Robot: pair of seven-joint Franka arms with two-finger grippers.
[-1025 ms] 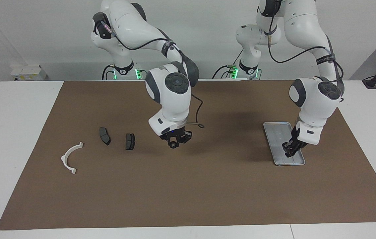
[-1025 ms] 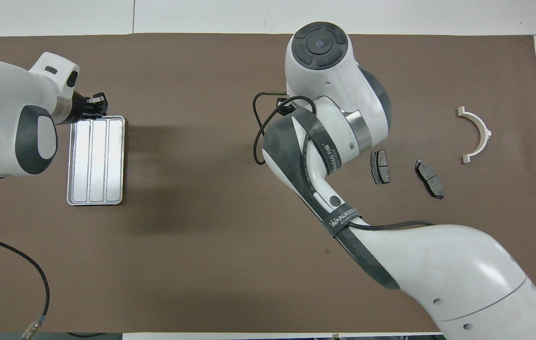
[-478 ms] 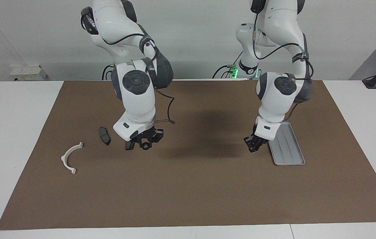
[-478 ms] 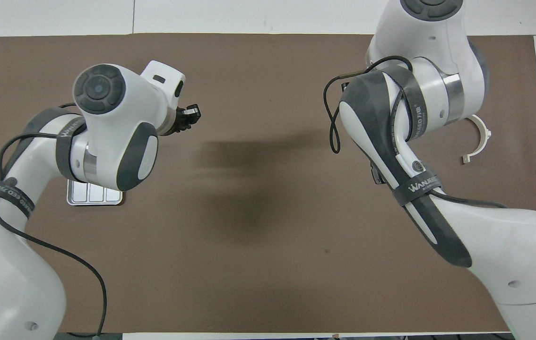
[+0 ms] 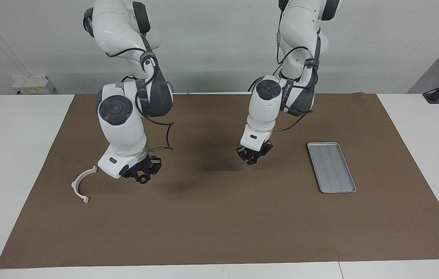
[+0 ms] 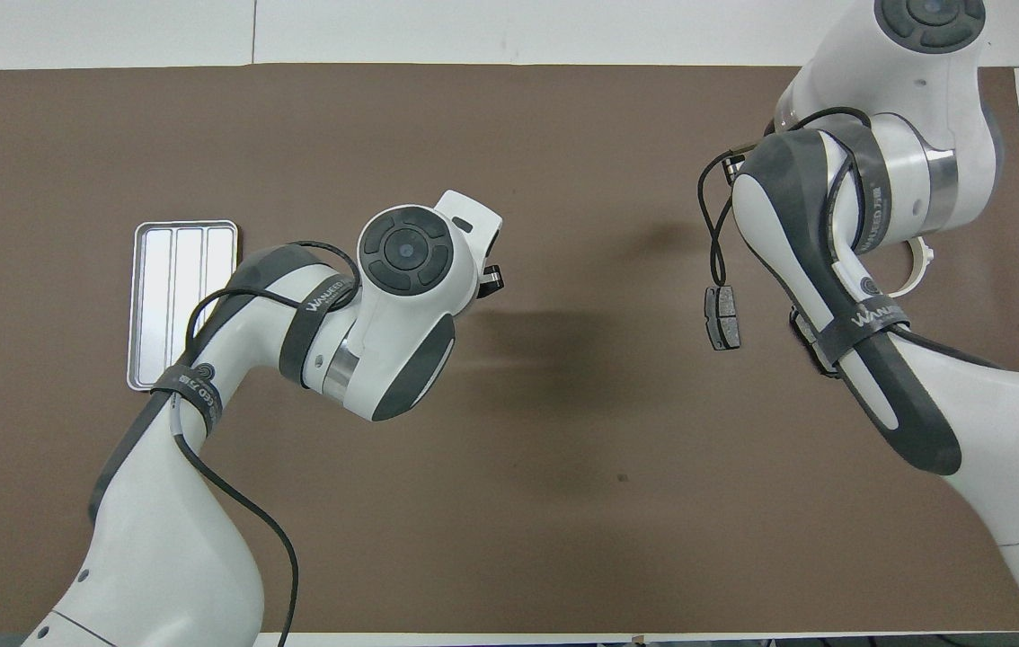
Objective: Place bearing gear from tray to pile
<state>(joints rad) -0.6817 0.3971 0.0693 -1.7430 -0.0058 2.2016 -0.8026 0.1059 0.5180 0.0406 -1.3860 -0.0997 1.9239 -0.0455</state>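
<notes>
My right tool (image 5: 142,178), clamped on the small dark round bearing gear (image 5: 142,179), has now come over the pile (image 6: 722,316), beside the white curved half-ring bracket (image 5: 82,184). I think release is next. My left tool (image 5: 250,159), closed on something small, has left the empty silver-grey ridged metal tray (image 5: 331,167).

A brown mat (image 5: 219,217) covers a white table (image 5: 18,128) before a plain pale wall (image 5: 211,42).

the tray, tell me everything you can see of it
The tray is a shallow rectangular pan of silver-grey metal with rounded corners, a raised rim and lengthwise ridges along its floor. It lies flat on the brown mat toward the left arm's end of the table. It looks empty, and nothing touches it but the mat; neither claw is over it.
</notes>
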